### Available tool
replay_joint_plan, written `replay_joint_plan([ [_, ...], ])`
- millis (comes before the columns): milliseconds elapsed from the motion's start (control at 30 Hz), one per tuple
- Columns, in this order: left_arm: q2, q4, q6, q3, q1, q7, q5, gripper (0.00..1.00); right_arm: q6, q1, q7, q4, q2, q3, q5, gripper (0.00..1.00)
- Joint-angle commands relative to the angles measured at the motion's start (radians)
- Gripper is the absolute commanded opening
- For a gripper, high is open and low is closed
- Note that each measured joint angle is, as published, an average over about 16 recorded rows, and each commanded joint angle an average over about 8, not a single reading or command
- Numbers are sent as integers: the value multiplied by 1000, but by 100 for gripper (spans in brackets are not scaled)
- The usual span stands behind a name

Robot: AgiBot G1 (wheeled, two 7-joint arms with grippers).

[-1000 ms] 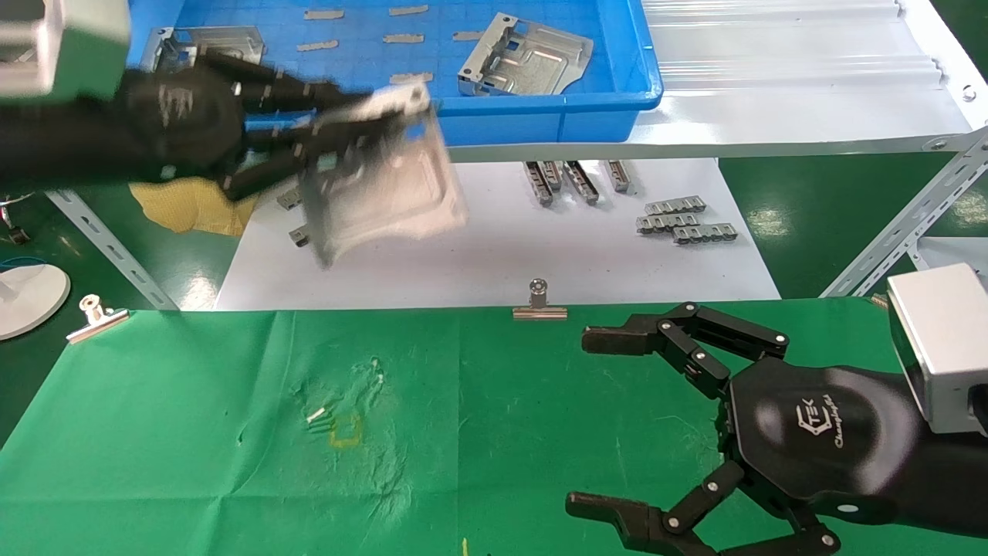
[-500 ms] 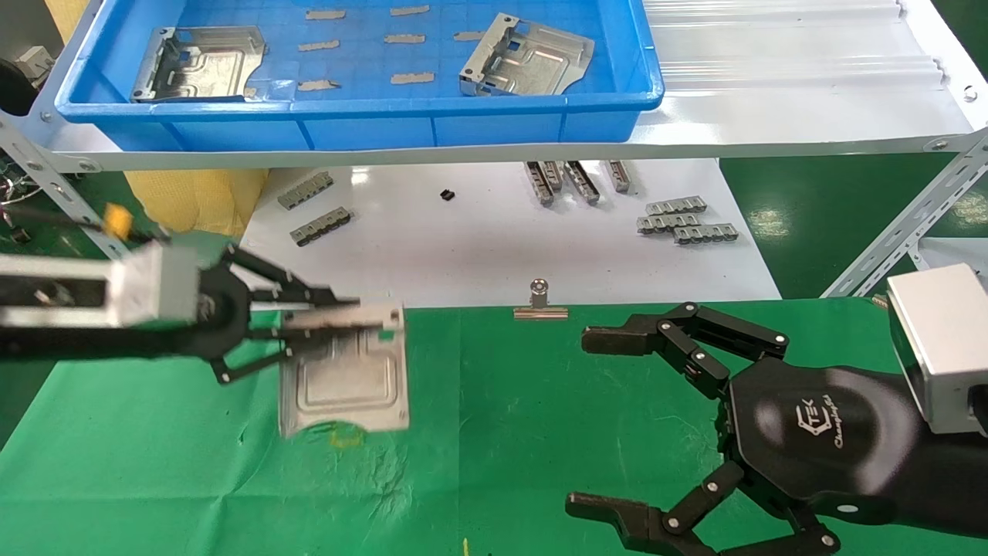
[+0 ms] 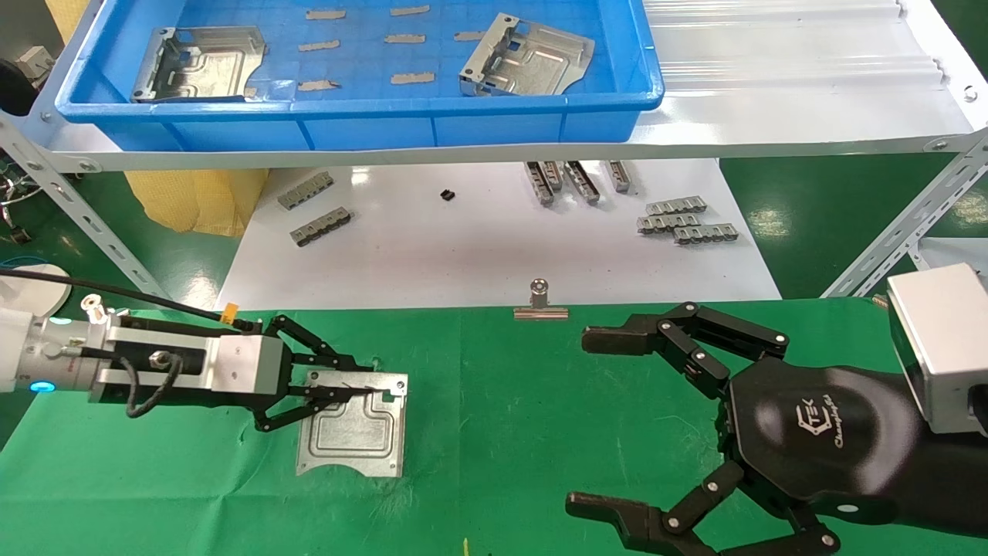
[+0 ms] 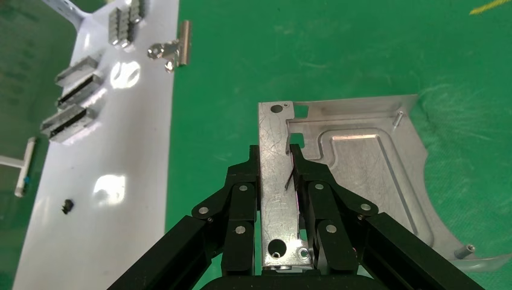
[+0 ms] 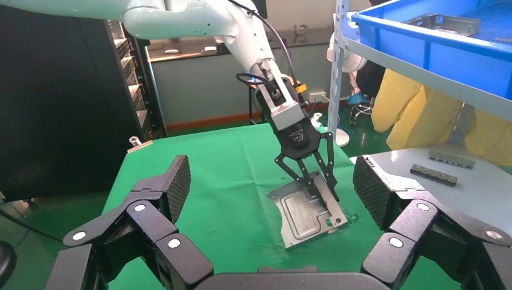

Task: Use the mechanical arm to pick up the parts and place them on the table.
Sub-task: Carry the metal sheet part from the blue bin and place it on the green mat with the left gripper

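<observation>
My left gripper (image 3: 351,390) is low over the far left part of the table (image 3: 502,401), its fingers (image 4: 241,205) closed on the raised edge flange of one part (image 3: 353,432); the left wrist view shows the flange pinched between the two finger stacks, and the right wrist view shows the same grip from across the cloth (image 5: 314,184). That gripped part lies flat, or very nearly so, on the green cloth, curved cut-out toward my body; I cannot tell whether its whole underside touches the cloth. My right gripper (image 3: 610,421) sits parked over the near right of the table, fingers spread wide with nothing between them. Going by size from here: the blue tray (image 3: 602,116) stands on the raised shelf at the far side, well apart from both grippers. A white board (image 3: 494,247) lies below the shelf, just beyond the table's far edge. Two more parts remain in the tray, one at its left end (image 3: 199,63) and one right of centre (image 3: 527,55), propped at a tilt. Small grey slotted bars (image 3: 685,220) lie in groups on the white board. A silver binder clip (image 3: 539,303) grips the cloth's far edge at mid-table.
</observation>
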Motion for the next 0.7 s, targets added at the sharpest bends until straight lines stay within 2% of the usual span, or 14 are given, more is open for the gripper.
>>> replay_joint_plan([
  [33,13,31,-4,4,-4,22,6,81,0,0,0,0,0,0,0,100],
  [67,19,43,-8,6,-6,30,11,93,0,0,0,0,0,0,0,100],
  [100,24,55,-13,9,-7,39,15,99,0,0,0,0,0,0,0,100],
  [300,46,116,-48,12,-16,77,24,100,0,0,0,0,0,0,0,100],
  [467,48,150,-28,4,-24,91,12,100,0,0,0,0,0,0,0,100],
  [700,36,208,66,-33,-28,23,-47,100,0,0,0,0,0,0,0,100],
])
